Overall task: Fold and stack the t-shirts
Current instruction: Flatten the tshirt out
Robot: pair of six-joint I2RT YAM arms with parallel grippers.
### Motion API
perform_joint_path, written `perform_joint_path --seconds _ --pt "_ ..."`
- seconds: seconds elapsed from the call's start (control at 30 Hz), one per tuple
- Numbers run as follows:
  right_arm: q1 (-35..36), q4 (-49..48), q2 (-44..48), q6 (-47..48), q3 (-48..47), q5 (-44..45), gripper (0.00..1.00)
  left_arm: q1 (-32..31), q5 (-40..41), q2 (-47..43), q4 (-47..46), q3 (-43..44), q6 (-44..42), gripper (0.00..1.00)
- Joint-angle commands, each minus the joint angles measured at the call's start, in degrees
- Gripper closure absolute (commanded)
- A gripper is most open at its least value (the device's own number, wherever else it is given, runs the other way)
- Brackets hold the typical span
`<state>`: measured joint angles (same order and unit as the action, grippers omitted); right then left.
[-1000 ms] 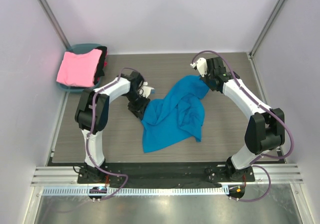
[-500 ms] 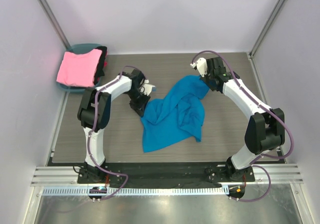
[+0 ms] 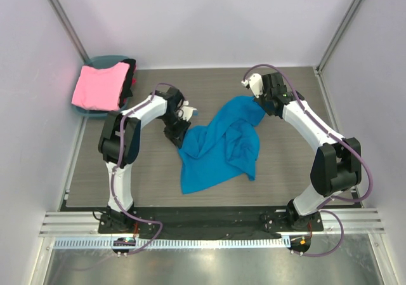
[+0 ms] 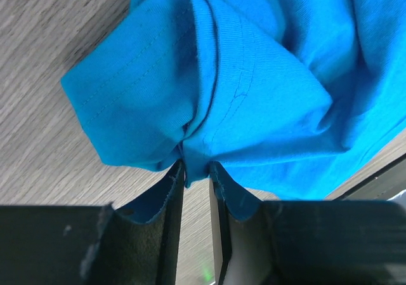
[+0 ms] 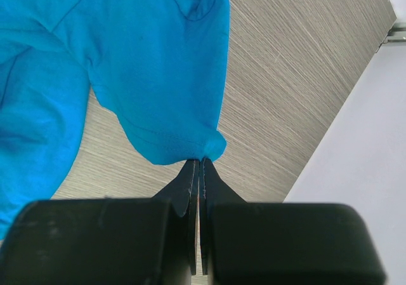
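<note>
Blue t-shirt (image 3: 222, 146) lies crumpled near the middle of the grey wood-grain surface (image 3: 285, 171), bunched into folds along its far half and spreading flatter toward the near edge. It is held at one place, by the right gripper. The right arm (image 3: 307, 123) reaches in from the right to the shirt's far right corner, and the left arm (image 3: 136, 117) bends in from the left to its left edge.

In the far left corner stands a teal tub (image 3: 95, 61). A folded pink t-shirt (image 3: 98, 87) rests across its top, with a dark garment (image 3: 131, 75) showing just beside the pink one on its right.

In the right wrist view, the right jaws are clenched tight on a rounded tip of the blue cloth (image 5: 146, 56), with no gap between them, and the cloth fans out above the surface (image 5: 285, 94). In the left wrist view, the left jaws stand nearly together, closing around a gathered hem of the shirt (image 4: 254, 94). Only a narrow slit remains between them, and the cloth laps over both inner edges.
</note>
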<state>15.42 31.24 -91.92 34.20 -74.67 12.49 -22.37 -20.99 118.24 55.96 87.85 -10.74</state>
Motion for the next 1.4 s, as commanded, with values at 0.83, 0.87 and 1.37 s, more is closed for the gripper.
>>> perform_joint_path --seconds 0.83,0.87,1.37 --pt "0.2 -2.4 -0.2 -0.2 -0.3 -0.8 0.99 -0.8 3.9 -4.8 0.5 2.1 0.5 0.84" --pt "0.2 -2.3 -0.2 -0.2 -0.2 -0.8 0.99 -0.8 3.9 -4.9 0.6 2.2 0.5 0.88" --pt "-4.0 -4.7 -3.3 -9.0 -19.4 7.3 0.99 -0.1 12.7 -13.1 10.4 20.8 -4.7 1.00"
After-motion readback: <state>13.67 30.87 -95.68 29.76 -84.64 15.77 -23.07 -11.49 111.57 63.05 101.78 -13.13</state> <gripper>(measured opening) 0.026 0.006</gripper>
